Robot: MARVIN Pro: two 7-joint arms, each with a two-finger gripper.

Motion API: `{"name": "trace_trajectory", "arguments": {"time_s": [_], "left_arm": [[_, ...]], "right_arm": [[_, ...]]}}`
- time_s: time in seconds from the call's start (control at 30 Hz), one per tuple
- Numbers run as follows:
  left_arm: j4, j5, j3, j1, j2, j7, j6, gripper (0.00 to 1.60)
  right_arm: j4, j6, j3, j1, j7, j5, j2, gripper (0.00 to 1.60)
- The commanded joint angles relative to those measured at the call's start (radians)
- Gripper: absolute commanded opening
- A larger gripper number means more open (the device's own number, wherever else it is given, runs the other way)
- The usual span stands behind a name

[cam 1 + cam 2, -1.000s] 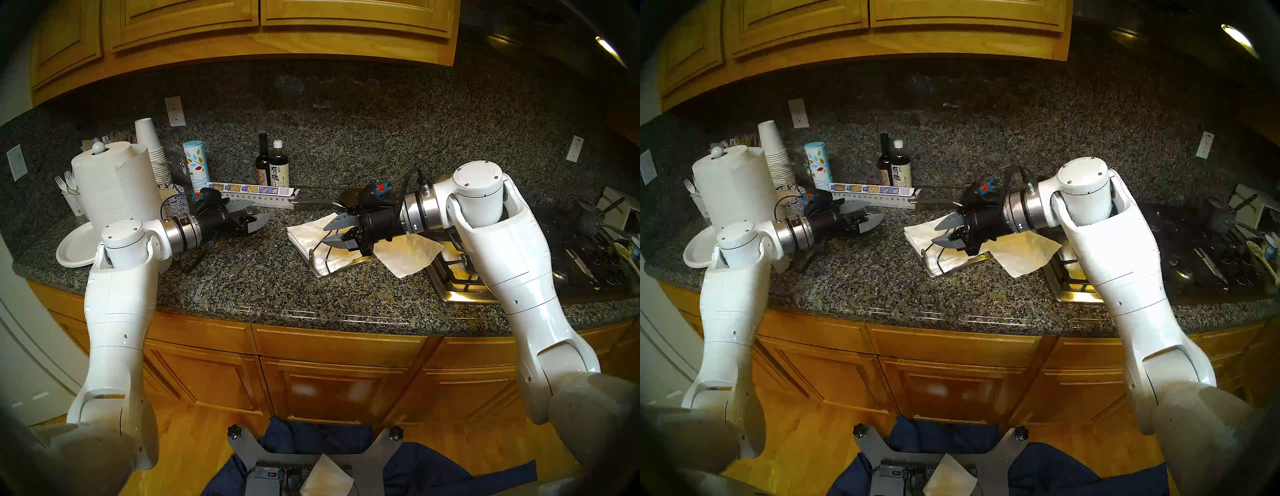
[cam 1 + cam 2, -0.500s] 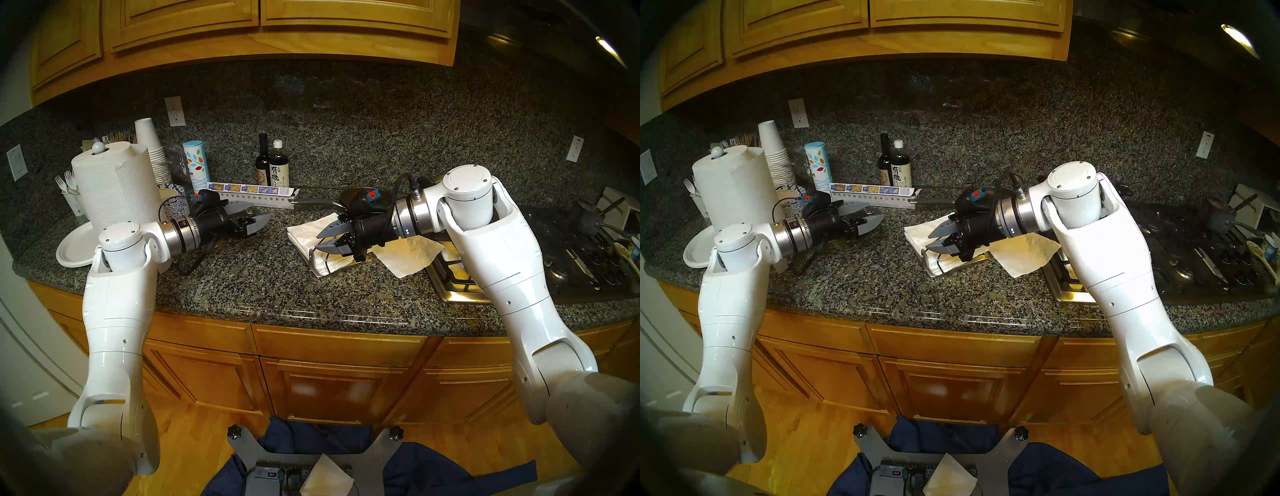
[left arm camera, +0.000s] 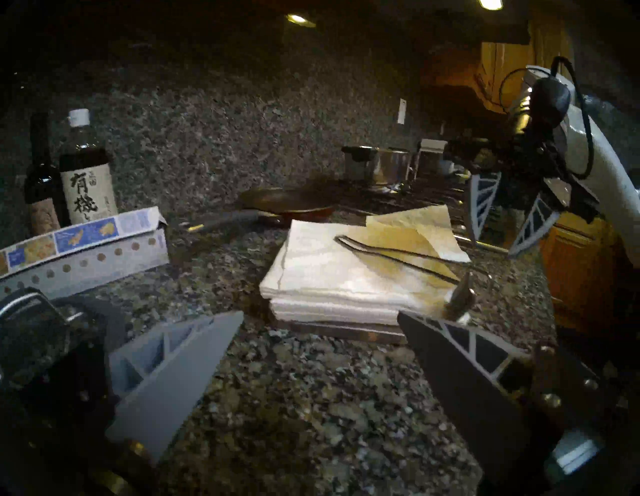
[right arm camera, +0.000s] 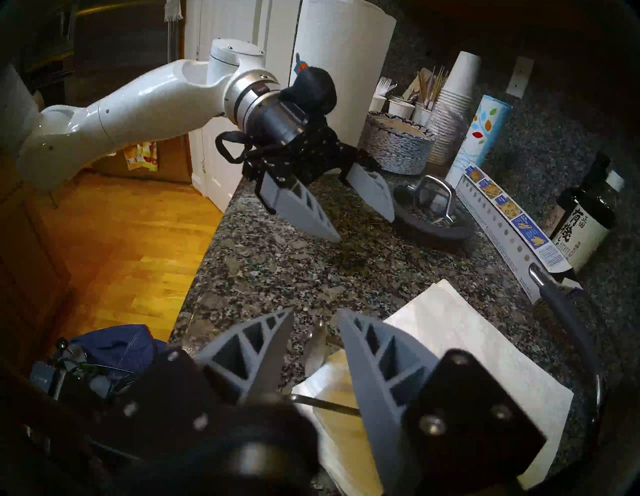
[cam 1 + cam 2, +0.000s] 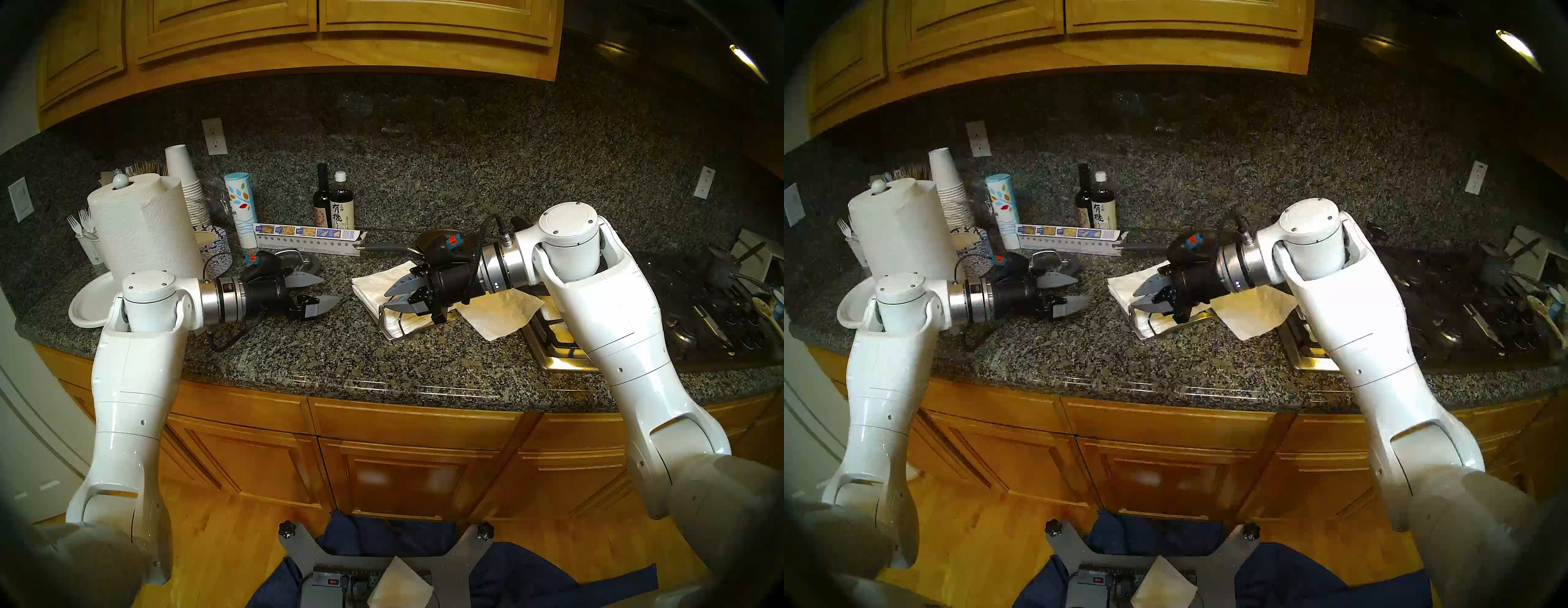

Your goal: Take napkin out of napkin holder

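Compared with one second ago, the left pincer [image 5: 331, 290] is tipping further down toward the worktop [image 5: 339, 352] and is sitting nearer the front edge, its jaws spread wide and empty. The right pincer [image 5: 386, 300] is narrowing its jaws; a gap is still showing between them, and the thin wire arm [image 3: 398, 258] of the napkin holder [image 5: 407, 333] is passing between the fingers [image 4: 377, 367]. Whether they are touching the wire is not discernible. The right pincer is covering the middle of the holder and the left edge of the napkin [image 5: 500, 314] in the head views. The napkin is lying flat just right of the stack of napkins [image 5: 373, 288], reaching onto the stove edge [image 5: 560, 339], with one corner pointing toward the near edge of the worktop. The wire arm is lying low across the stack.
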Motion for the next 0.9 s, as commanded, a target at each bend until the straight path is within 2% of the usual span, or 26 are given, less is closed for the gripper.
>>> {"name": "trace_trajectory", "arguments": {"time_s": [0.0,0.17,0.2,0.23,0.27,0.3,0.37,0.4,0.43,0.73,0.87], "left_arm": [[-0.032,-0.002,0.008,-0.018,0.032,-0.039,0.005,1.60],[-0.026,0.000,0.034,-0.028,0.036,-0.061,-0.001,1.57],[-0.029,0.000,0.037,-0.028,0.036,-0.062,0.000,1.22],[-0.031,0.000,0.039,-0.028,0.034,-0.062,0.001,1.19],[-0.030,0.001,0.043,-0.030,0.032,-0.059,0.001,1.04],[-0.029,0.003,0.048,-0.032,0.031,-0.058,-0.001,0.72],[-0.027,0.003,0.057,-0.036,0.026,-0.057,-0.002,0.65],[-0.028,0.003,0.062,-0.039,0.022,-0.055,-0.001,0.49],[-0.025,0.001,0.068,-0.044,0.018,-0.057,-0.003,0.44],[-0.015,0.007,0.110,-0.068,-0.008,-0.045,-0.006,0.48],[-0.006,0.006,0.119,-0.075,-0.013,-0.044,-0.009,0.44]], "right_arm": [[-0.013,0.006,0.009,0.034,0.010,-0.001,0.009,0.77],[-0.014,0.007,0.002,0.039,0.014,-0.001,0.012,0.75],[-0.015,0.007,0.001,0.039,0.014,0.000,0.013,0.74],[-0.015,0.007,0.000,0.039,0.013,0.000,0.013,0.72],[-0.016,0.007,0.001,0.038,0.012,0.001,0.013,0.62],[-0.017,0.008,0.000,0.038,0.011,0.002,0.014,0.61],[-0.019,0.008,-0.001,0.038,0.010,0.004,0.015,0.62],[-0.019,0.007,-0.001,0.037,0.010,0.004,0.016,0.61],[-0.019,0.007,-0.002,0.037,0.010,0.004,0.016,0.61],[-0.005,-0.001,-0.022,0.049,0.006,0.000,0.011,0.61],[0.009,-0.008,-0.031,0.058,0.006,0.002,0.004,0.61]]}}
